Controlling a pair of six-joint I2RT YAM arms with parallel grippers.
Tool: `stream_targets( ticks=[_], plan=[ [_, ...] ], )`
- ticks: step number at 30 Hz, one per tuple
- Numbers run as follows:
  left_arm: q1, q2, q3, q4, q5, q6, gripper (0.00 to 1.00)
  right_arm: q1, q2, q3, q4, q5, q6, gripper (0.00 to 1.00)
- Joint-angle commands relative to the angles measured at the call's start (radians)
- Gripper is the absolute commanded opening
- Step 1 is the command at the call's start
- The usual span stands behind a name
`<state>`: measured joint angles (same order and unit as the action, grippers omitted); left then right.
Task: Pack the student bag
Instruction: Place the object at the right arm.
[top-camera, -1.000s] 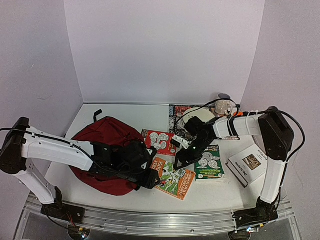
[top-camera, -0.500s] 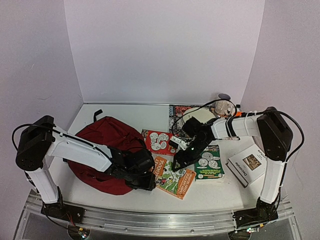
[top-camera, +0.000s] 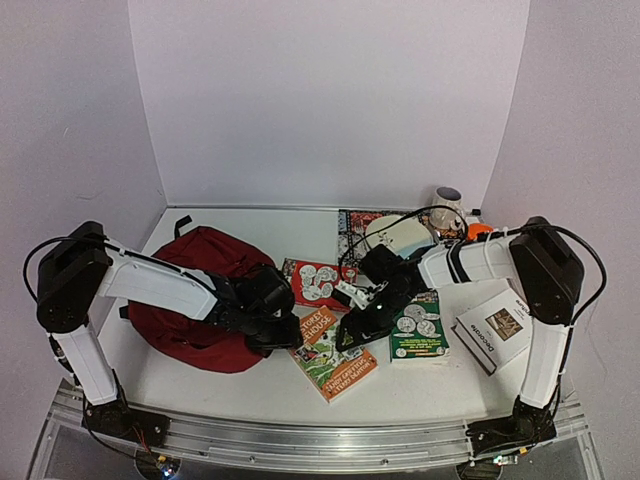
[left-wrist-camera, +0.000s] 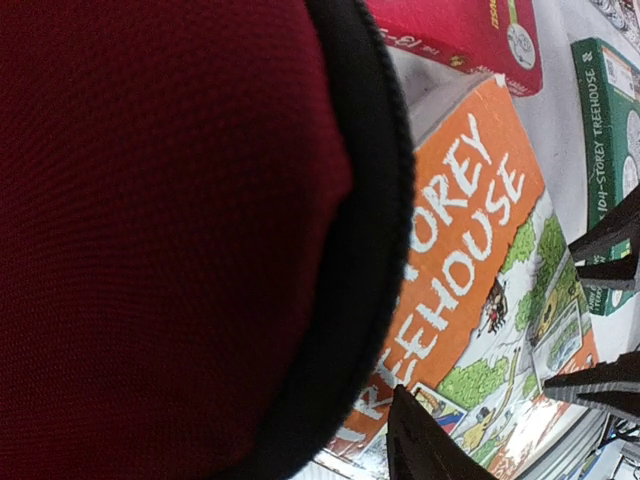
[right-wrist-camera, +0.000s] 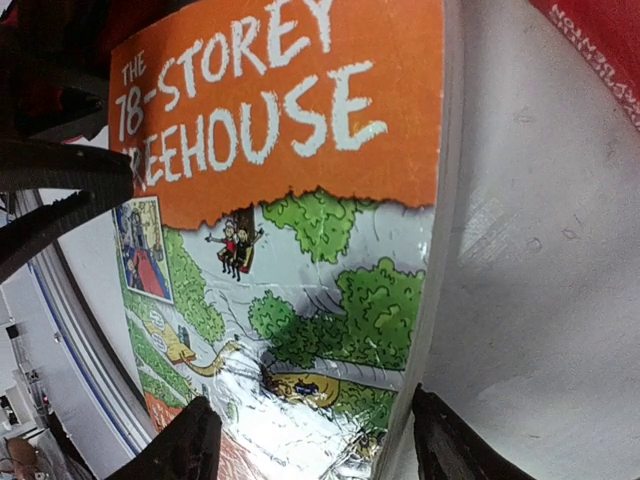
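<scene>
I am looking at the student bag (top-camera: 195, 300), which is lying slumped on the counter (top-camera: 260, 225) and pressing right up against my left hand (top-camera: 285, 333). Its dark red fabric and black zipper edge are filling most of that hand's wrist view. Only one finger (left-wrist-camera: 420, 450) of the left hand is showing there, and the bag is covering where the other would be, so I cannot tell whether this hand is gripping the bag or just resting against it.

Just beyond the left hand's fingertips, an orange book (top-camera: 335, 358) is lying flat with its cover up. My right hand (top-camera: 357, 328) is sitting low over that book, facing the left hand across the cover. Its jaws are standing apart and closing on nothing: one fingertip (right-wrist-camera: 195, 445) is over the cover and the other is at the book's long edge.

A red book (top-camera: 318, 282) is lying just past both hands. A green book (top-camera: 420, 328) is lying beside the right hand on its outer side, and a white box (top-camera: 495, 330) is sitting further out the same way.
</scene>
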<state>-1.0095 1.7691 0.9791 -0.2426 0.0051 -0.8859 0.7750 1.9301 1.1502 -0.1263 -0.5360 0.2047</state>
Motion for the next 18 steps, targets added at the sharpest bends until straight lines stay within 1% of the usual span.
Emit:
stream_targets(
  ticks=[1, 2, 4, 7, 11, 14, 18],
  plan=[
    [0.019, -0.005, 0.035, 0.102, -0.009, 0.020, 0.55, 0.037, -0.010, -0.005, 0.039, -0.082, 0.077, 0.65],
    [0.021, -0.006, 0.036, 0.108, -0.009, 0.022, 0.56, 0.039, -0.012, -0.006, 0.042, -0.068, 0.092, 0.65],
    [0.023, -0.013, 0.040, 0.112, -0.008, 0.029, 0.57, 0.038, -0.013, -0.007, 0.039, 0.017, 0.131, 0.65],
    [0.023, -0.039, 0.039, 0.109, 0.006, 0.033, 0.61, 0.039, -0.016, -0.010, 0.027, 0.123, 0.181, 0.66],
    [0.011, -0.074, 0.007, 0.092, 0.045, 0.018, 0.66, 0.038, -0.028, -0.022, 0.016, 0.209, 0.223, 0.68],
    [-0.017, -0.093, -0.022, 0.076, 0.058, -0.008, 0.67, 0.038, -0.031, -0.029, 0.016, 0.214, 0.232, 0.69],
    [-0.040, -0.085, -0.061, 0.077, 0.082, -0.044, 0.67, 0.039, -0.012, -0.036, 0.052, 0.125, 0.231, 0.69]
  ],
)
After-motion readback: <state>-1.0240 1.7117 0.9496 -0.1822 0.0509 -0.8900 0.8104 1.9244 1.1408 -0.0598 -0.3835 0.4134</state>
